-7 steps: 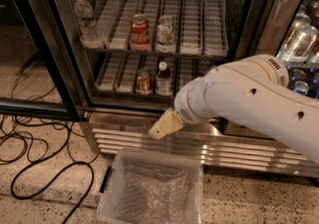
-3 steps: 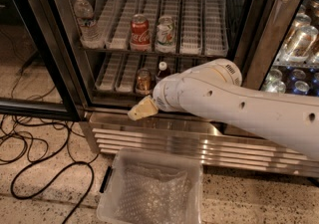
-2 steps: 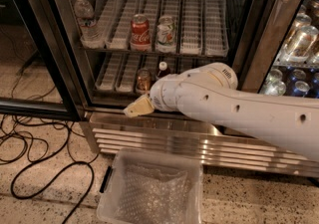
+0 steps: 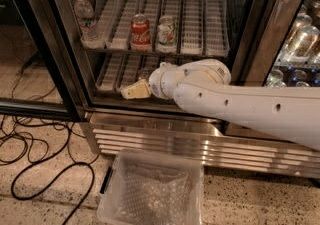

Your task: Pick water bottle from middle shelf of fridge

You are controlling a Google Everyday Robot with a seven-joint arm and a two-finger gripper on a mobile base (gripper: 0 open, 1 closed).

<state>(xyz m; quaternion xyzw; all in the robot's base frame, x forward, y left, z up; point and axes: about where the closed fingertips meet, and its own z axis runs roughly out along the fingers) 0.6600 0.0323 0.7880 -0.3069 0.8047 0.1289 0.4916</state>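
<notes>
Gripper (image 4: pixel 134 90) slid left along lower rack (image 4: pixel 111 75) — grip width can't tell, holds nothing; water bottle (image 4: pixel 86 19) untouched on middle shelf (image 4: pixel 197 24) — climb needed.

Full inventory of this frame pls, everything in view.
water bottle: 1, clear, white cap, left end of middle shelf
red can: 1, red, middle shelf centre
pale can: 1, white-green, right of the red can
fridge: 1, black frame, steel louvred base
side cans: several, gold and blue, compartment at right
bin: 1, clear plastic, floor before the fridge
cables: several, black, floor at left
arm: 1, white, reaching in from right
gripper: 1, tan, at the lower shelf, below the cans
</notes>
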